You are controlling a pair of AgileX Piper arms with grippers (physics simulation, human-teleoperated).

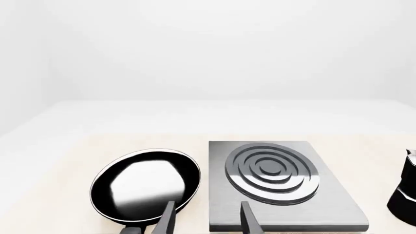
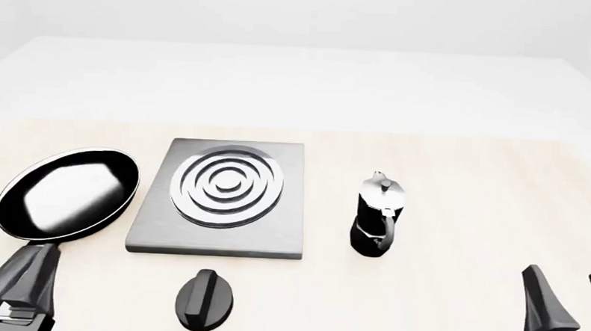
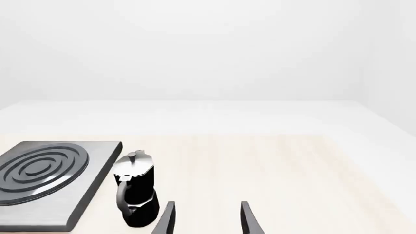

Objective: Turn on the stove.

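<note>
I am holding both arms low at the near edge of a pale wooden surface (image 2: 455,180), with nothing in either pincer. My left pincer (image 2: 1,276) is sitting at the near left with its fingers spread apart and empty. My right pincer (image 2: 566,297) is sitting at the near right, also spread open and empty.

The stove (image 2: 223,230), a flat dark-grey slab, is lying ahead of my left pincer and a little to its right, well to the left of my right pincer. Its silver burner rings (image 2: 226,185) are facing up. In the left wrist view, the slab's near edge is appearing just past my left fingertips (image 1: 250,222).

The knob (image 2: 203,300), small, black and round with a ridge across it, is resting on the surface apart from the slab, just in front of the slab's near edge. It is lying to the right of my left pincer, about level with it, and well apart from my right pincer.

A black pan (image 2: 67,194) is sitting directly ahead of my left pincer, just beside the stove's left edge, its handle pointing back toward that pincer.

A moka pot (image 2: 378,214) is standing upright between the stove and my right pincer, near the slab's right edge but not touching it.
</note>
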